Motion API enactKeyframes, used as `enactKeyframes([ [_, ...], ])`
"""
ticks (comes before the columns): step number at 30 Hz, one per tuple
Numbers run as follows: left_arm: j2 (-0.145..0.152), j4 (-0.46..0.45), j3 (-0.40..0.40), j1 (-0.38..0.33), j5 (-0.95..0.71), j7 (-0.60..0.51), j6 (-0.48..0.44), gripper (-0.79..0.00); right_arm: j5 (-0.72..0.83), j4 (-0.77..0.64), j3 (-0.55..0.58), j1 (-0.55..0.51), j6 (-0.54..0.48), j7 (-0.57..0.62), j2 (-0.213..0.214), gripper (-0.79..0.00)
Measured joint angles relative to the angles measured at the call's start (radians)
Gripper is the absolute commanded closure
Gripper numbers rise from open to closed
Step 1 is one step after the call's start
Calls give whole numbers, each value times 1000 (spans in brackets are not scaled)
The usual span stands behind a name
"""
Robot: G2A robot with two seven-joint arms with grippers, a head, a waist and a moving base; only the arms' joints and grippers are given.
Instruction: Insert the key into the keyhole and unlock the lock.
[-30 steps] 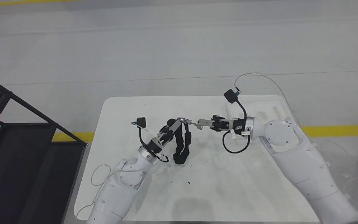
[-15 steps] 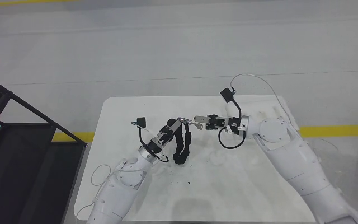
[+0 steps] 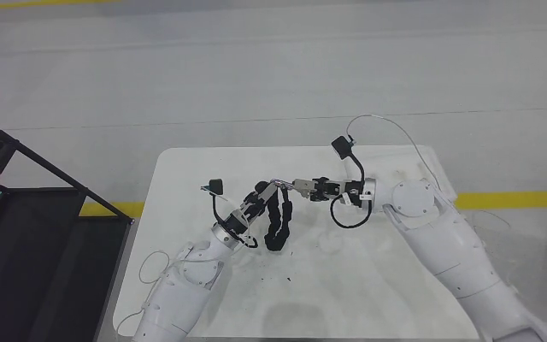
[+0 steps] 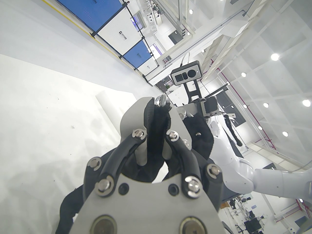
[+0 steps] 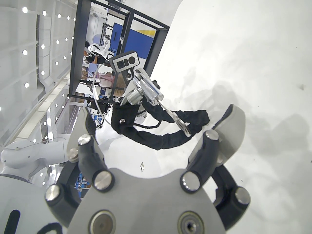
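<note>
The left gripper is clamped on the cable of the lock, a thick loop sheathed in coarse black woven fabric. It holds the lock above the smooth white table, a little left of the middle. The lock's body is a short polished chrome cylinder, and the flat, dull-metal key sticks out of its round end face. Just to the right, the right gripper has its curved grey fingers spread apart, the key's head between them; I cannot tell whether it touches one.
</note>
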Motion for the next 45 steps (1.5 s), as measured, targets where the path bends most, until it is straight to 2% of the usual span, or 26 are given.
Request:
enactKeyframes([
  [45,0,0,0,0,0,0,0,0,12,2,9,11,-30,-2,-24,-785],
])
